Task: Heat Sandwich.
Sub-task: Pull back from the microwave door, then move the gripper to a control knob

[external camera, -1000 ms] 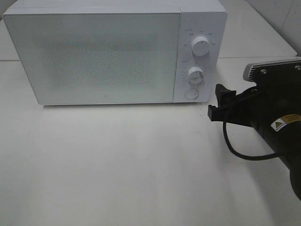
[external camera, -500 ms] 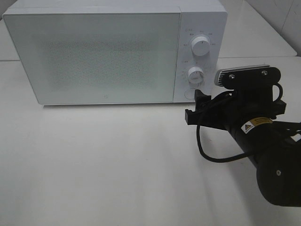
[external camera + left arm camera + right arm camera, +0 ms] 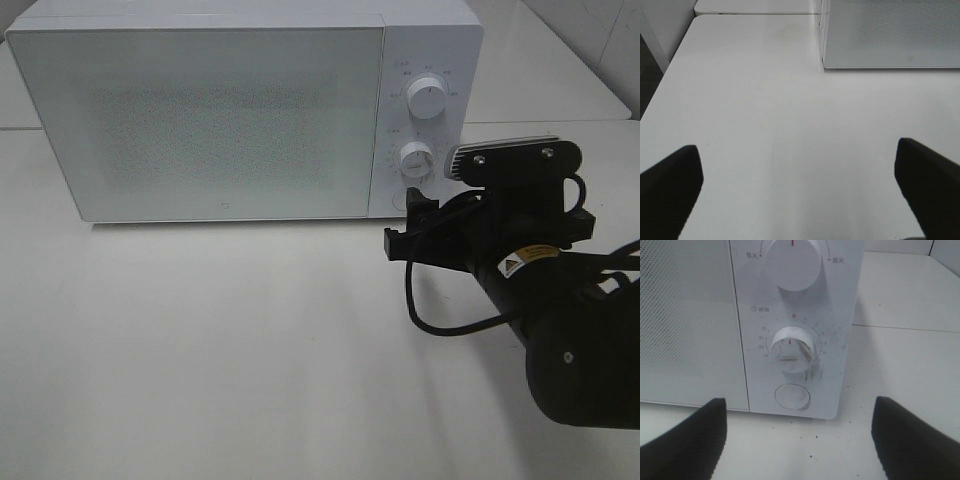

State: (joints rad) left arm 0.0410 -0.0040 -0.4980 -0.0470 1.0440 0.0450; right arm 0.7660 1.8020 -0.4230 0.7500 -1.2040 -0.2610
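No sandwich shows in any view. The white microwave [image 3: 200,110] stands at the back of the table with its frosted door [image 3: 210,120] closed. My right gripper [image 3: 407,222] is open just in front of the control panel's lower end, its dark fingers [image 3: 685,440] standing either side of the round button [image 3: 792,396]. Above the button are the timer knob [image 3: 790,349] and the power knob [image 3: 792,260]. My left gripper [image 3: 797,165] is open over bare table, holding nothing, with the microwave's lower left corner [image 3: 827,62] ahead of it. The exterior high view leaves the left gripper out.
The white table [image 3: 220,350] stretches in front of the microwave. The right arm's black body and cable [image 3: 560,340] fill the near right side. In the left wrist view the table's left edge [image 3: 670,65] drops to a dark floor.
The right arm has moved left and in toward the microwave's control panel; its fingers now stand before the round button. Both grippers stay open.
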